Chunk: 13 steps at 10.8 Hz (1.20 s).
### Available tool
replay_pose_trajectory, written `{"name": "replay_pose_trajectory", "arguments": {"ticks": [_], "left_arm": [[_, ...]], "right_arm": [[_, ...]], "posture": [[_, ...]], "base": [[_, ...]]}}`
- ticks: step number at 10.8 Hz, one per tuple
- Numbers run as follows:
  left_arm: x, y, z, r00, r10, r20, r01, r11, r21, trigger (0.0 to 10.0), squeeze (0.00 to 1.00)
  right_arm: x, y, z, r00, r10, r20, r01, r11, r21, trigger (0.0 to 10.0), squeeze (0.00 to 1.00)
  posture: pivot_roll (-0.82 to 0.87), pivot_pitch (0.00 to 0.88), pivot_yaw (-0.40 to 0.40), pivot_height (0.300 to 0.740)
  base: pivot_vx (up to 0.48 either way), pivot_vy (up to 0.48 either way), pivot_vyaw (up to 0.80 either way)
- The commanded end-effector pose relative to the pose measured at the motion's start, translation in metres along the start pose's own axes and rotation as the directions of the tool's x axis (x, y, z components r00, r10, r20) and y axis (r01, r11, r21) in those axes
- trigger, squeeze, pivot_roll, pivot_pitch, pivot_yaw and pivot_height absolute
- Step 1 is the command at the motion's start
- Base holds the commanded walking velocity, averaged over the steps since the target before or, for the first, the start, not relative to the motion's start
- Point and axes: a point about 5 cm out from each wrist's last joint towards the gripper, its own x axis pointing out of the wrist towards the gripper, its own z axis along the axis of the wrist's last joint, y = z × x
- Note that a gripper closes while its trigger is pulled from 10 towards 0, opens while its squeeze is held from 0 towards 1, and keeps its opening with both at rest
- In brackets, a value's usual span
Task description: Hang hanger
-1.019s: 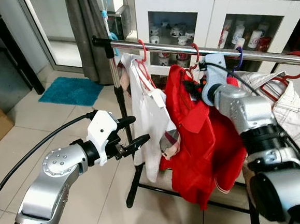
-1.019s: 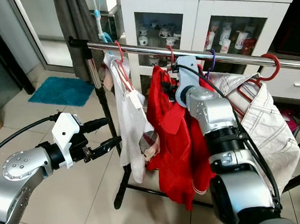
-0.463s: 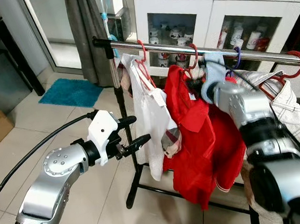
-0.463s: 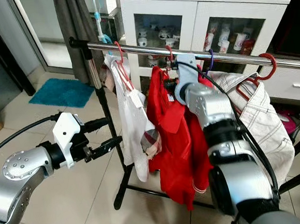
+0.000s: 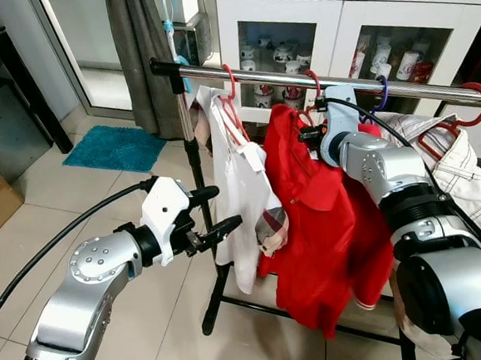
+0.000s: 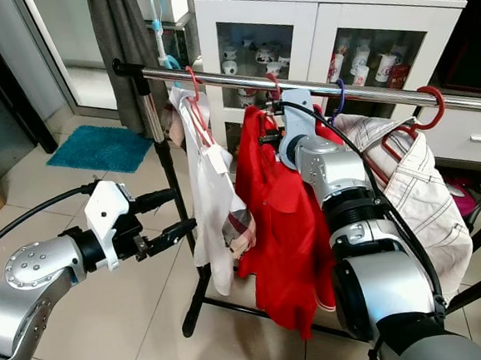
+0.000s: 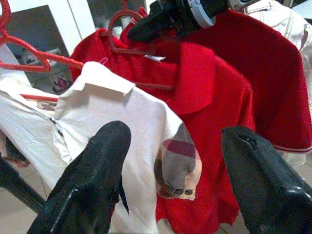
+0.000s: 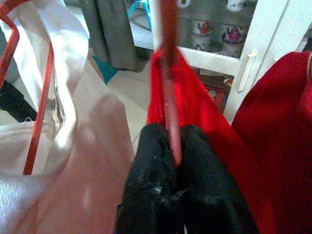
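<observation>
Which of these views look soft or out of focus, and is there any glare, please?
Right wrist view: soft, the right pincer and the red hanger it pinches blurred at close range. Left wrist view: black fingers soft, shirts sharper. Head views: crisp, with highlights along the rail.

— Where's the hanger (image 5: 311,91)?
— On the rail (image 5: 257,73), hooked over it, between the white shirt's hanger and the purple one.
— Its look?
— Red, upright, carrying a red shirt (image 5: 327,223).

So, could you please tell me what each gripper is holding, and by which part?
The right gripper is shut on the red hanger carrying the red shirt, pinching its thin neck below the hook. The left gripper is open and holds nothing.
</observation>
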Motion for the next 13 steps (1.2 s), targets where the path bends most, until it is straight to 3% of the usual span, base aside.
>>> {"name": "replay_pose_trajectory", "arguments": {"ticks": [1,5,6,7,9,13], "left_arm": [[0.002,0.000,0.001,1.000,-0.007,0.001,0.007,1.000,0.013,10.0,0.00],[0.004,-0.001,0.002,1.000,-0.005,0.010,0.004,1.000,0.013,10.0,0.00],[0.012,0.001,0.004,0.998,0.067,0.011,-0.067,0.998,-0.001,10.0,0.00],[0.022,0.005,0.005,0.985,0.170,0.009,-0.170,0.985,-0.004,10.0,0.00],[0.031,0.008,0.009,0.967,0.253,0.037,-0.252,0.967,-0.019,10.0,0.00],[0.036,0.013,0.008,0.933,0.358,0.044,-0.356,0.933,-0.045,10.0,0.00]], "right_arm": [[0.001,0.001,0.004,1.000,-0.001,0.008,0.001,1.000,-0.009,0.0,0.00],[0.000,0.002,0.009,0.999,0.006,0.045,-0.005,1.000,-0.023,0.0,0.00],[-0.006,0.001,0.013,0.994,-0.007,0.106,0.015,0.997,-0.077,0.0,0.00],[-0.014,0.002,0.018,0.985,-0.012,0.174,0.042,0.985,-0.165,0.0,0.00],[-0.033,0.007,0.027,0.956,0.011,0.292,0.034,0.988,-0.148,0.0,0.00],[-0.066,0.012,0.001,0.937,0.022,0.347,0.029,0.990,-0.140,0.0,0.00]], "posture": [[0.02,0.000,-0.005,0.740],[0.03,0.000,-0.008,0.740],[0.03,0.000,-0.008,0.740],[0.03,0.000,-0.008,0.740],[0.03,0.000,0.009,0.740],[0.03,0.000,0.022,0.740]], "base": [[0.000,0.000,0.00],[0.000,0.000,0.00],[0.000,0.000,0.00],[0.000,0.000,0.00],[0.000,0.000,0.00],[0.000,0.000,0.00]]}}
